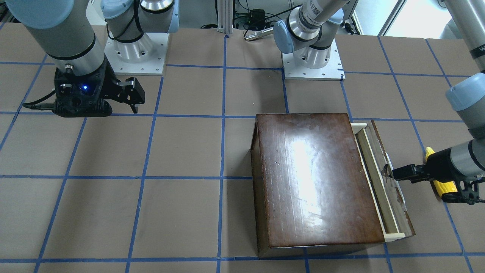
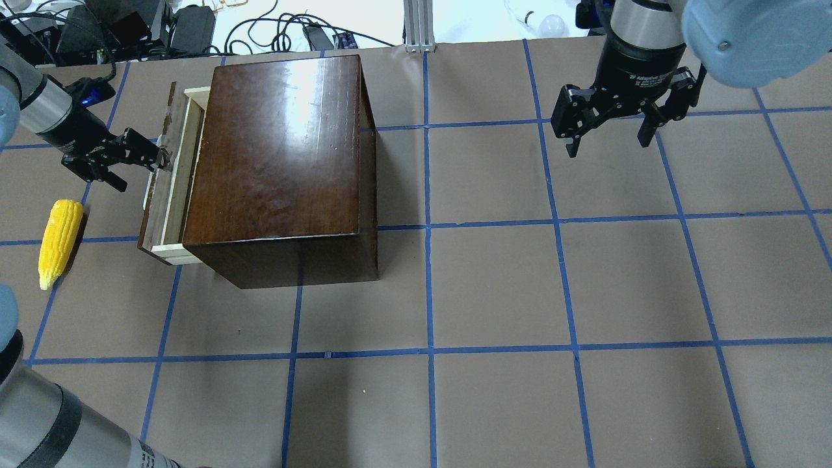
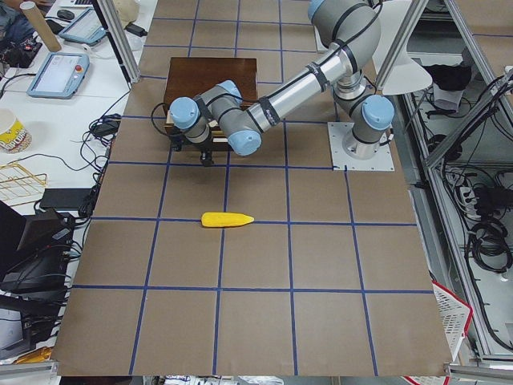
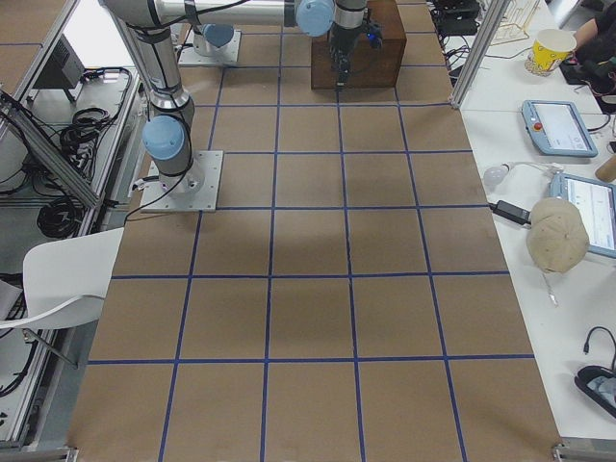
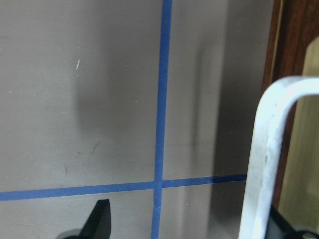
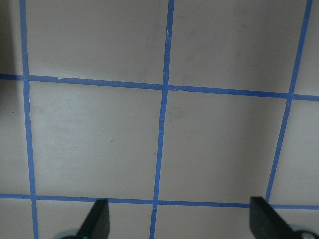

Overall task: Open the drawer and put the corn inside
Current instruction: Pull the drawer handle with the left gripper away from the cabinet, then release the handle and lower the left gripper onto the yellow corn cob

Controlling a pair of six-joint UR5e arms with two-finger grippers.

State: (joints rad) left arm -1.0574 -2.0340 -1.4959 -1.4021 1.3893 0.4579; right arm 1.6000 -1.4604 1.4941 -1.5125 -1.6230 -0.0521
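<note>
The left gripper (image 2: pixel 144 168) has open fingers around the drawer (image 2: pixel 175 182) handle (image 5: pixel 264 149). Corn (image 2: pixel 60 242) lies near. The right gripper (image 2: pixel 608 148) is wide open, holding nothing.

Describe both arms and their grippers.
The left arm and right arm are silver-grey tubes with pale blue joint caps. The left gripper and right gripper are black, two-fingered; the right's wrist carries a blue light and a black cable.
</note>
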